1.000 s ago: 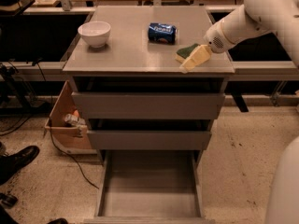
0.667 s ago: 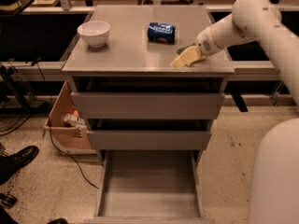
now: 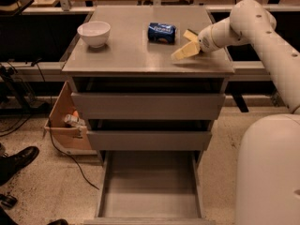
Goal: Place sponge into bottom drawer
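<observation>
Frankly, we cannot pick the sponge out with any certainty. The one spot where it might lie is the dark-edged patch at the upper finger, and that is too unclear for us to read.

The gripper sits low over the right front part of the cabinet top [image 3: 131, 55]. Its two pale yellow fingers [image 3: 183, 51] are spread wide in a V. The lower one slants down toward the steel surface and the upper one points toward the back edge. We see nothing clamped between them.

Just to the left of the gripper a blue can [image 3: 162, 33] lies on its side, close to the upper finger but apart from it. Well over on the left of the same top stands a white bowl [image 3: 94, 33], upright. The white arm [image 3: 255, 22] comes in from the right edge and bends down to the gripper, and the robot's rounded white body [image 3: 269, 172] fills the lower right corner.

Below the top are two grey drawers, the upper drawer [image 3: 147, 106] and the middle drawer [image 3: 149, 139]. Under them the bottom drawer [image 3: 150, 191] is pulled out toward us, showing its plain grey floor and low sides.

On the floor to the left of the cabinet stands an open cardboard box [image 3: 63, 111], a dark cable [image 3: 70, 158] trails past it, and a black shoe [image 3: 16, 161] shows at the left edge.
</observation>
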Controlling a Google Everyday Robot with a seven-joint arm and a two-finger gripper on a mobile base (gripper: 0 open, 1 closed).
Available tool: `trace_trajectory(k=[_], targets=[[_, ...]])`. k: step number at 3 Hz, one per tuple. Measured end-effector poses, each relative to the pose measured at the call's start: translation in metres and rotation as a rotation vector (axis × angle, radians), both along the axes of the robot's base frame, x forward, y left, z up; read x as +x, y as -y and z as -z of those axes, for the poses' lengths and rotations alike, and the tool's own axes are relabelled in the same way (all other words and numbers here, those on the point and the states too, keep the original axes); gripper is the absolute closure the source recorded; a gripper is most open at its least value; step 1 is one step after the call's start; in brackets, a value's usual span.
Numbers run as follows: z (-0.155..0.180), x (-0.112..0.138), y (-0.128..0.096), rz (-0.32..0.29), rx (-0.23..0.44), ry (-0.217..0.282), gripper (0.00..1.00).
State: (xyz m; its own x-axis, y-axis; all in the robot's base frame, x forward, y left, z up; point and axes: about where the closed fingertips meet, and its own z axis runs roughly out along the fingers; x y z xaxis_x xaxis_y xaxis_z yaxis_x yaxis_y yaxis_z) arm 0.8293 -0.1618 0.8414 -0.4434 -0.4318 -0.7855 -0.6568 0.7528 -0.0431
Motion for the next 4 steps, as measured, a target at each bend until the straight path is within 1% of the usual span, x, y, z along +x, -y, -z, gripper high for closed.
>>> trace_trajectory(k=[1,2,3,4], targets=[[-0.016,-0.002,0.019,0.032,-0.013,0.053,0.26],[-0.039,-0.016,0.024,0.016,-0.041,0.107,0.50],[-0.046,-0.037,0.022,-0.021,-0.095,0.120,0.73],[-0.045,-0.041,0.020,-0.030,-0.104,0.118,0.78]])
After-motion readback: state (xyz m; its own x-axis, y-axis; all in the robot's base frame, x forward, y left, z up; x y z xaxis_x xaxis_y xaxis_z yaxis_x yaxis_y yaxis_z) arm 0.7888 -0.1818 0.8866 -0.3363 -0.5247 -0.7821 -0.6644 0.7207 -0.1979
